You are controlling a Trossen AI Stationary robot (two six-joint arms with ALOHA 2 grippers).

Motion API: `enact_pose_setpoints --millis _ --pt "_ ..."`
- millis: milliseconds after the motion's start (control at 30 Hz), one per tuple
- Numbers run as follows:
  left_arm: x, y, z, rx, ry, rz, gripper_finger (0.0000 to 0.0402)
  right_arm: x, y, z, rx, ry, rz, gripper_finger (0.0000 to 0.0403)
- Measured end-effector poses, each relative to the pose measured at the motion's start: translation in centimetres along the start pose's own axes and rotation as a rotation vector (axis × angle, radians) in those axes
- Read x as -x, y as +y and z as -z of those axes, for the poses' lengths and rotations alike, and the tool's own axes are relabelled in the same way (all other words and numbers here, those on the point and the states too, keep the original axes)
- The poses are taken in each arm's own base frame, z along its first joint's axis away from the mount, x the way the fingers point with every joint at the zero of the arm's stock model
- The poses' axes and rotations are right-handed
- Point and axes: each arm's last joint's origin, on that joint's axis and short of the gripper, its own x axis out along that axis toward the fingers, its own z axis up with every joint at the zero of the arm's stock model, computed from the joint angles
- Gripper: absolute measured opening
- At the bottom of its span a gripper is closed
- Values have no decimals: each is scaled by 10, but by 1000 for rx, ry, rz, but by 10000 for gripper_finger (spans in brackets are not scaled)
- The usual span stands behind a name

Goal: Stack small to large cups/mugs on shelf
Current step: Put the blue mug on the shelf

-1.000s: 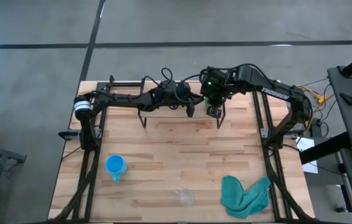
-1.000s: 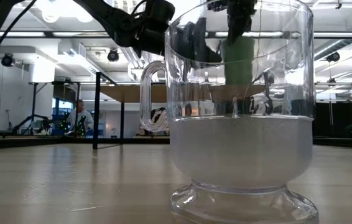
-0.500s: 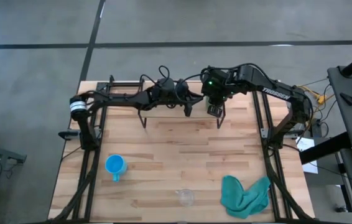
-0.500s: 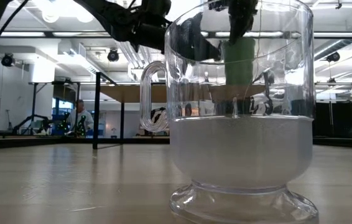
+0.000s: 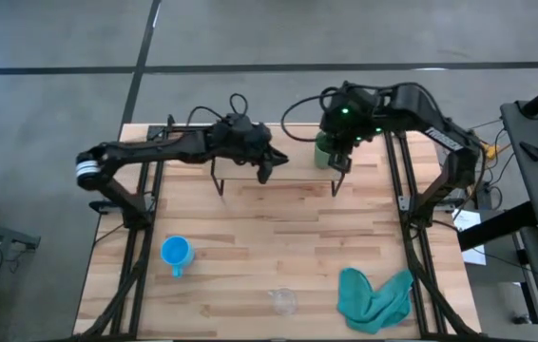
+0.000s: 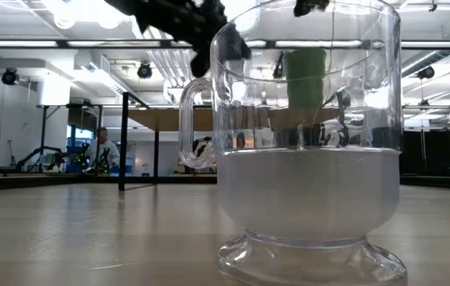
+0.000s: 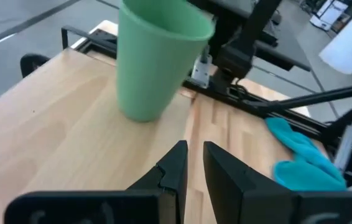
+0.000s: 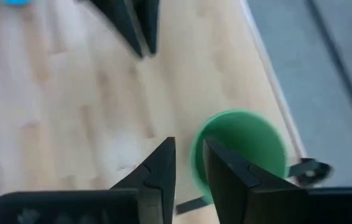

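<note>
The green cup [image 5: 323,150] stands upright on its base on the shelf [image 7: 58,124], near the shelf's right end; it also shows in the low view [image 6: 304,78] behind the glass. My right gripper [image 5: 341,160] hovers just above and beside it, narrowly open, with the cup's mouth [image 8: 241,155] below its fingers. My left gripper [image 5: 264,168] hangs shut over the shelf's middle, left of the cup [image 7: 154,62]. The blue mug [image 5: 176,253] stands on the tabletop at the left. The clear glass cup [image 5: 284,301] stands near the near edge.
A teal cloth [image 5: 374,296] lies crumpled at the table's near right corner. The shelf's black wire legs [image 5: 220,182] stand on the table's far part. The glass cup [image 6: 304,159] fills the low view. Bare wooden tabletop [image 5: 278,237] stretches between shelf and mugs.
My right gripper has risen off the green cup's top and drawn slightly toward the far right, leaving the cup standing on the shelf. My left gripper has moved left along the shelf, away from the cup, as its arm swung toward the left edge.
</note>
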Motion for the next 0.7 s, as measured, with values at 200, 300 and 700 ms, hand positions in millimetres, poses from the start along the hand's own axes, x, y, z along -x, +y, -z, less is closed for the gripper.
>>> enact_pose_setpoints --millis 200,300,700 --pt "51 -32 -11 -55 2 41 38 19 22 5 31 -21 -133 85" --pt "74 -47 -7 -71 53 34 38 20 37 6 62 -20 -166 88" --pt "118 -93 21 118 211 -29 38 -15 86 18 5 128 -211 89"
